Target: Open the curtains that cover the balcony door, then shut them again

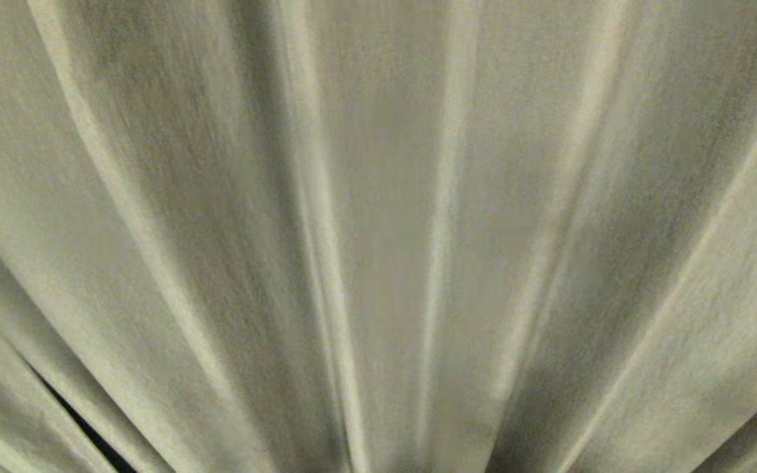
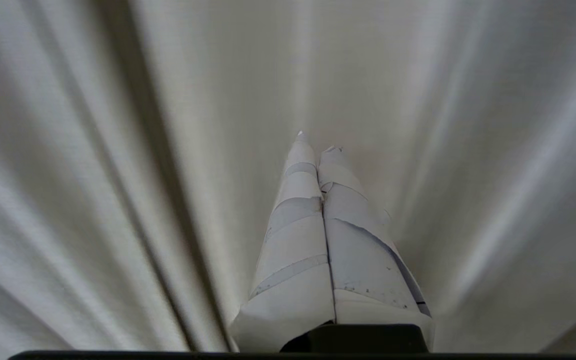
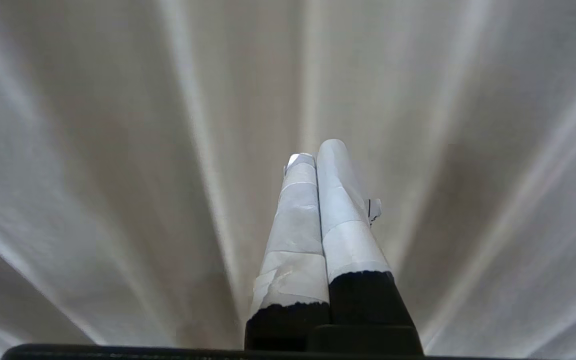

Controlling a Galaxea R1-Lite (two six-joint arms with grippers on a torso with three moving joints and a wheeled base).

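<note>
All views close on curtains (image 1: 378, 197)

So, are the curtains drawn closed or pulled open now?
Closed: the pleated curtains fill the head view, with only a thin dark gap low on the robot's left; no door is visible.

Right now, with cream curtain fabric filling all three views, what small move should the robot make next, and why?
Probably open the left end effector and ease it toward a pleat of the curtains. Both the left and the right end effector are shut, holding nothing, and the fabric hangs drawn, with only a thin dark gap low at the head view's left.
</note>
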